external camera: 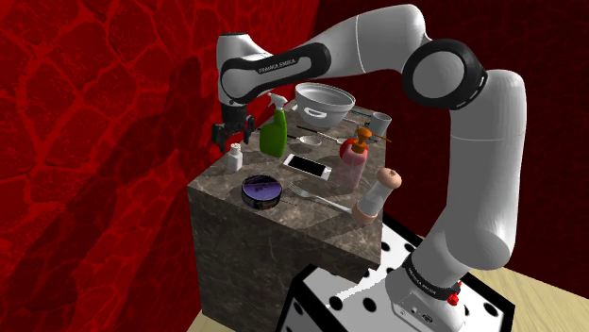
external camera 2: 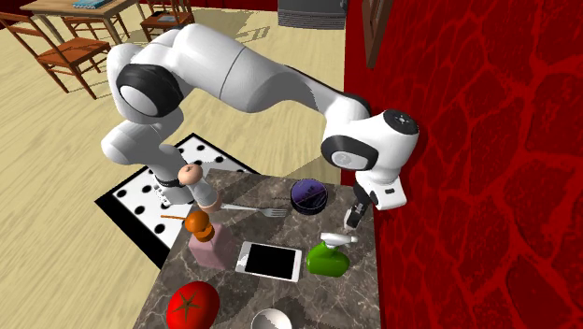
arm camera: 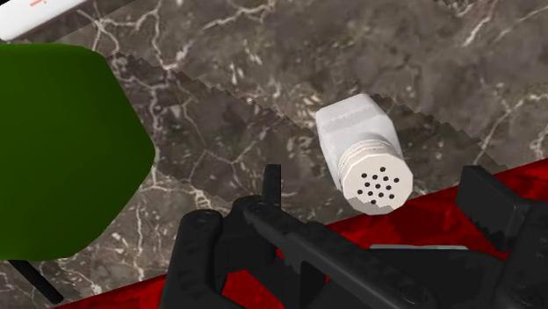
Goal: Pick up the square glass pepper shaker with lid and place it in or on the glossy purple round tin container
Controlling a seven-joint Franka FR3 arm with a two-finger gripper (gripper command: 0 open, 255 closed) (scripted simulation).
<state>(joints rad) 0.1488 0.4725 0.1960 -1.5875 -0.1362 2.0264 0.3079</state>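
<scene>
Fingers apart, the gripper is hovering over the white pepper shaker, centre-left on the dark marble counter; a red veined wall is rising at left.

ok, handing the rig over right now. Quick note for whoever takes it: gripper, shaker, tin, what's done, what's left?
Gripper: open, above the white pepper shaker, not touching it.
Shaker: upright on the marble counter, at the edge by the red wall, beside the green spray bottle.
Purple round tin: on the same counter, apart from the shaker, nothing on it.
Done: gripper positioned over the shaker.
Left: descend, close on the shaker, lift, carry to the tin, release.
</scene>
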